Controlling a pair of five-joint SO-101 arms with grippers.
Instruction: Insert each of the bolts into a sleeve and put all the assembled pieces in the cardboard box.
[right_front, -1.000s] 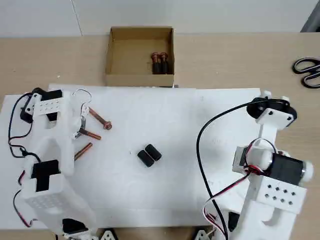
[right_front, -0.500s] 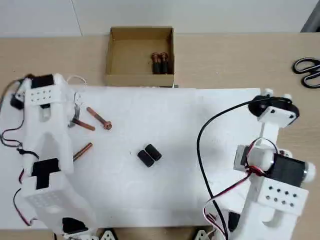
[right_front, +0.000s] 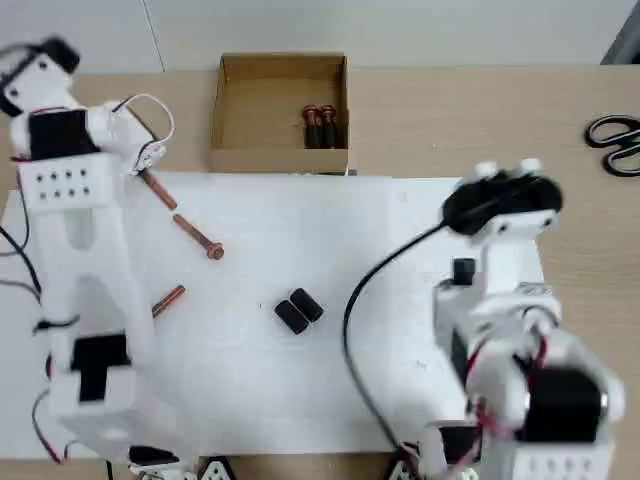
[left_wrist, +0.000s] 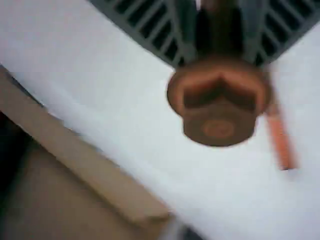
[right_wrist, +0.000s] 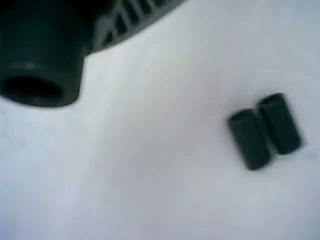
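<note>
Copper bolts; blk sleeves; brn cardboard box; wht mat; tan wood table; wht arms.

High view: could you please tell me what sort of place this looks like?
Probably a robotics lab bench: two white plastic robot arms at a light wooden table, a white work sheet, black-handled scissors nearby.

**High view.** Bright, even light falls from above. The white sheet shows no glare, and the two loose sleeves cast only short, soft shadows. The cardboard box is a little darker inside.

**Left wrist view.** The held bolt catches light on its head and is dark above.

**Right wrist view.** The held sleeve stays dark. Faint shadows edge the two loose sleeves.
</note>
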